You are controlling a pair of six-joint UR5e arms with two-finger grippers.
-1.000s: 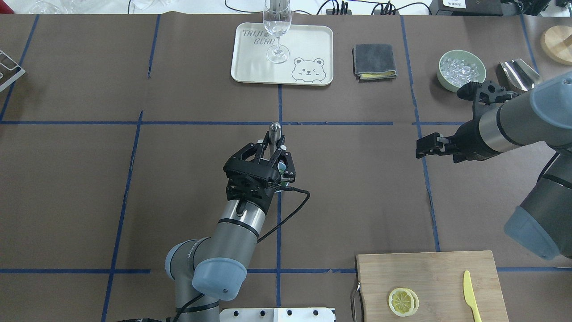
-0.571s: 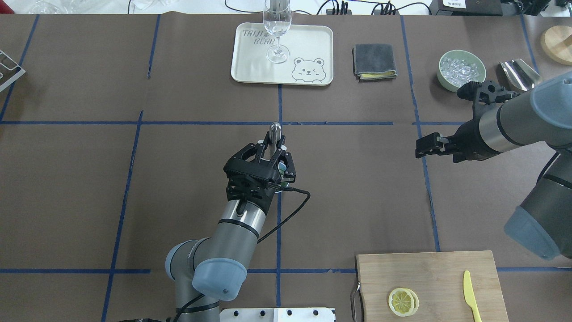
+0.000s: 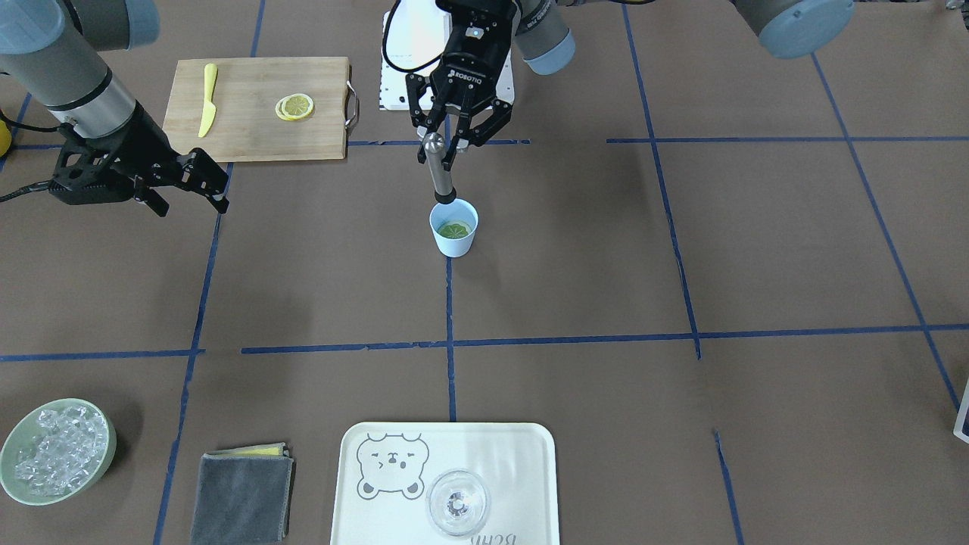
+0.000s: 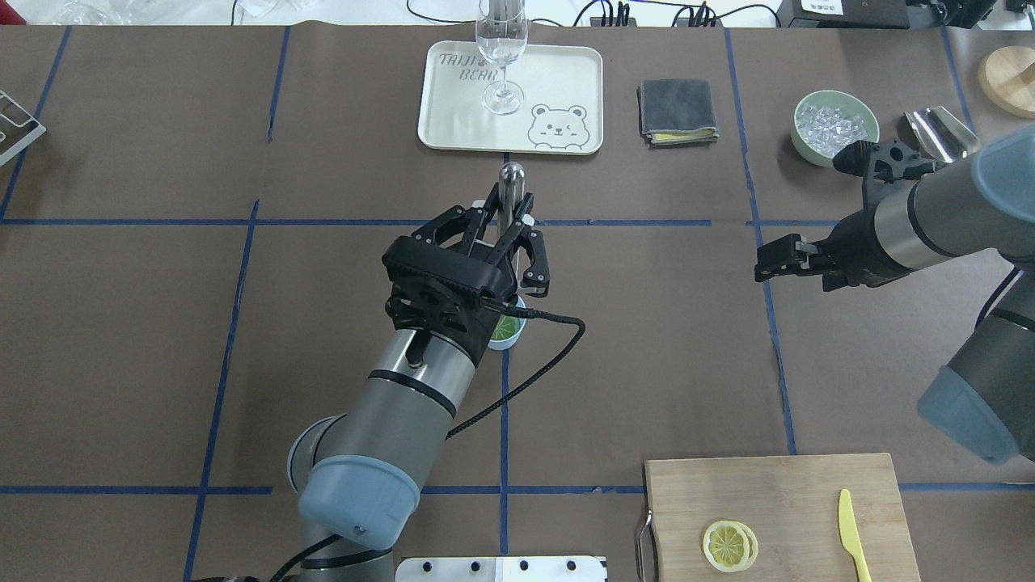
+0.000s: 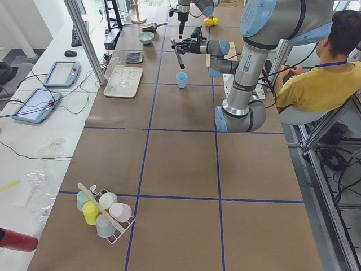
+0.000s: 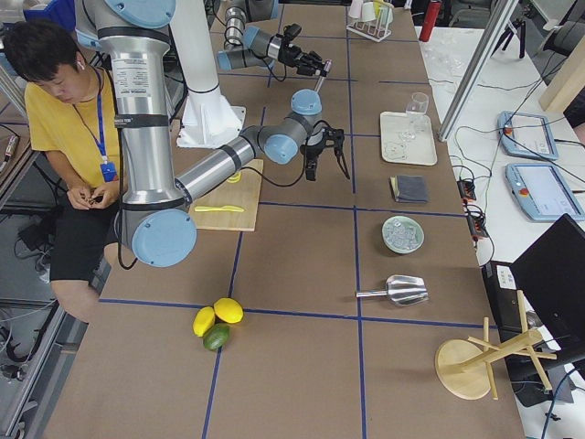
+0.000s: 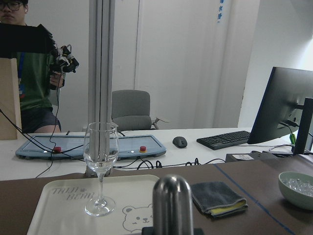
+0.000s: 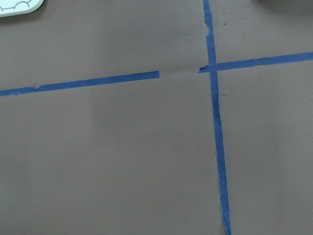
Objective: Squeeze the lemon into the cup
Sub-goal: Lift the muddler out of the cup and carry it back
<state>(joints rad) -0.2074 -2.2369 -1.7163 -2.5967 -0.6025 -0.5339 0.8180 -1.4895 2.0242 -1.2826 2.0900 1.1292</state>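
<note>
The light-blue cup [image 3: 454,241] stands near the table's middle with a lemon slice [image 3: 455,230] lying inside it. In the overhead view the cup [image 4: 509,339] is mostly hidden under my left wrist. My left gripper [image 3: 443,148] [image 4: 509,212] is shut on a steel muddler [image 3: 437,172] and holds it tilted, with its dark lower tip in the air above the cup. The muddler's rounded top [image 7: 172,203] shows in the left wrist view. My right gripper [image 3: 216,185] [image 4: 768,260] is open and empty, hovering off to the side. Two more lemon slices [image 4: 729,545] lie on the cutting board.
A wooden cutting board [image 4: 776,493] with a yellow plastic knife [image 4: 847,525] sits at the near right. A cream tray [image 4: 558,81] with a clear stemmed glass [image 4: 501,48] stands at the far middle. A grey cloth [image 4: 678,109], a bowl of ice [image 4: 834,125] and a metal scoop [image 4: 938,129] are at the far right.
My left gripper has risen and moved away from the robot with the muddler, uncovering part of the cup and the slice in it. My right arm has shifted slightly.
</note>
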